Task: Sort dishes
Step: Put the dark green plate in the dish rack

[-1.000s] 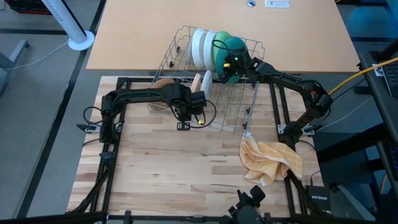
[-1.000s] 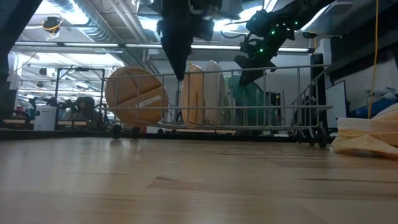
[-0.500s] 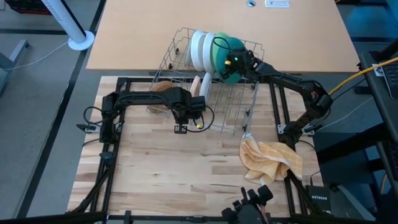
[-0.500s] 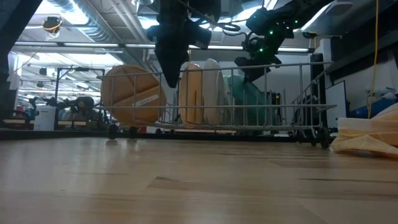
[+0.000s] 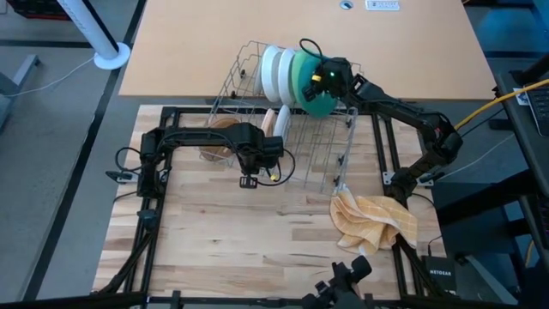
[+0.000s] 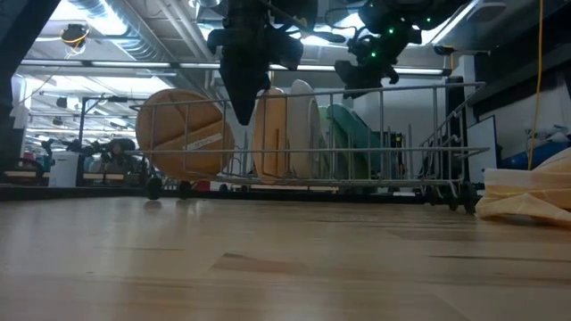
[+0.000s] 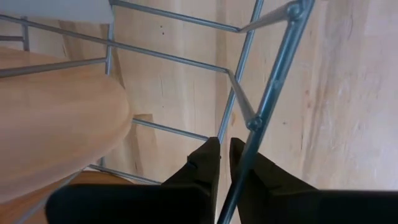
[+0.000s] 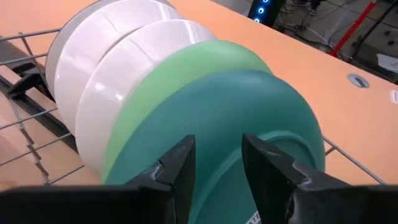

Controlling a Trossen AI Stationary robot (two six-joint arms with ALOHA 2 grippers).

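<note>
a pale butcher-block table (image 5: 257,240) fills the lower middle of the high view, with a tan desk surface beyond it at the top and a workshop hall showing behind in the low view. a grey wire rack (image 5: 292,120) sits at the upper centre of the table. in it, standing on edge, are two white plates (image 5: 276,69), a light green plate (image 5: 296,75) and a teal plate (image 5: 322,94), with a tan wooden plate (image 5: 272,118) and a brown one (image 5: 219,133) lower left of them. a yellow checked cloth (image 5: 375,219) lies crumpled at the lower right.

the right gripper (image 8: 214,163) is in front of the face of the teal plate with its fingers part open, not pinching it. the left gripper (image 7: 224,158) sits at centre frame by the rack's lower left wall, fingers nearly together with nothing visibly between them (a rack wire runs just beside one tip).

risks, as i judge them: the left fingers could snag that wire and drag the whole rack; the right could clamp the teal plate off-centre so it tips against the green one.

readable writing: "netgear" on a dark box (image 5: 453,276) at the lower right edge.
</note>
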